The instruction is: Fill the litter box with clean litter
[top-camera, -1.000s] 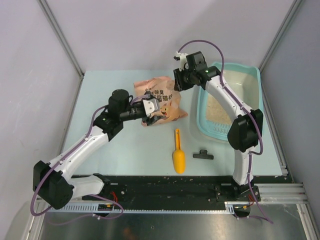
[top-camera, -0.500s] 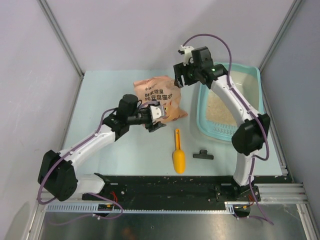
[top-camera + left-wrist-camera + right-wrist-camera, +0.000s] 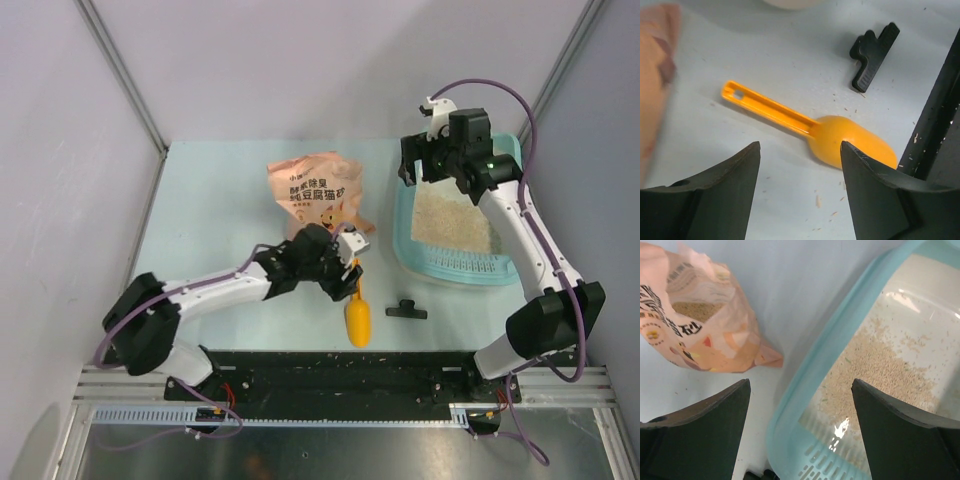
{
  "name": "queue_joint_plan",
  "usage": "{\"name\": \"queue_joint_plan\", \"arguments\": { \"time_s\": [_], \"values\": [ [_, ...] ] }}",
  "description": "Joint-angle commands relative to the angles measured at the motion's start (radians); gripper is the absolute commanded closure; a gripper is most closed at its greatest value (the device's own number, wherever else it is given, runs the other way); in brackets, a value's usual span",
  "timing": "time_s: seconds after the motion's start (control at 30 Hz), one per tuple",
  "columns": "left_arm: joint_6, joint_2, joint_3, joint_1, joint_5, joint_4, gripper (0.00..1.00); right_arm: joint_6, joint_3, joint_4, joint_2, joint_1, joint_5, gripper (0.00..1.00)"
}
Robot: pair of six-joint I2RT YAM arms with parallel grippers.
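The light-teal litter box (image 3: 403, 240) stands at the right of the table, with a patch of pale beige clean litter (image 3: 450, 218) on its floor. My right gripper (image 3: 421, 166) hangs open and empty above the box's far left corner. In the right wrist view it (image 3: 801, 385) straddles the teal rim (image 3: 812, 367), with litter (image 3: 880, 365) to the right of that rim. My left gripper (image 3: 352, 252) is open and empty, low over the table by the orange scoop (image 3: 357, 315). The left wrist view shows the scoop (image 3: 840, 137) just beyond the gripper (image 3: 800, 147).
The pink-orange printed bag (image 3: 315, 190) lies open left of the box, with granules showing in its mouth (image 3: 697, 310). A black clip (image 3: 407, 310) lies right of the scoop, near the black front rail (image 3: 940, 110). Stray crumbs dot the table.
My right gripper has opened wide and swung right, from the bag's top to above the litter box. My left arm has left the bag and moved toward the front, to the scoop.
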Motion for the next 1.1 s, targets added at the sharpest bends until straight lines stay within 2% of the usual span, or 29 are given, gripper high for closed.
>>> {"name": "queue_joint_plan", "arguments": {
  "time_s": [0.0, 0.17, 0.43, 0.63, 0.73, 0.77, 0.8, 0.83, 0.9, 1.07],
  "values": [
    [-0.284, 0.113, 0.056, -0.047, -0.17, -0.014, 0.32, 0.015, -0.061, 0.039, -0.055, -0.029, -0.042, 0.12],
    [-0.433, 0.251, 0.139, -0.052, -0.238, -0.044, 0.33, 0.032, -0.107, 0.047, -0.102, -0.065, -0.079, 0.12],
    [-0.559, 0.429, 0.256, -0.061, -0.192, -0.101, 0.37, 0.061, -0.188, 0.039, -0.196, -0.129, -0.124, 0.12],
    [-0.63, 0.504, 0.291, -0.063, -0.265, -0.213, 0.53, 0.078, -0.257, 0.031, -0.274, -0.213, -0.156, 0.12],
    [-0.618, 0.514, 0.299, -0.067, -0.259, -0.213, 0.61, 0.078, -0.276, 0.031, -0.293, -0.23, -0.177, 0.12],
    [-0.607, 0.521, 0.305, -0.069, -0.259, -0.213, 0.66, 0.078, -0.281, 0.028, -0.294, -0.235, -0.185, 0.13],
    [-0.579, 0.524, 0.305, -0.069, -0.259, -0.212, 0.81, 0.078, -0.282, 0.027, -0.297, -0.236, -0.191, 0.13],
    [-0.565, 0.523, 0.305, -0.069, -0.258, -0.213, 0.9, 0.078, -0.282, 0.03, -0.294, -0.236, -0.203, 0.13],
    [-0.501, 0.5, 0.3, -0.069, -0.253, -0.209, 1.0, 0.078, -0.281, 0.037, -0.291, -0.238, -0.211, 0.13],
    [-0.339, 0.347, 0.227, -0.043, -0.164, -0.175, 1.0, 0.061, -0.256, 0.04, -0.273, -0.235, -0.346, 0.13]
  ]
}}
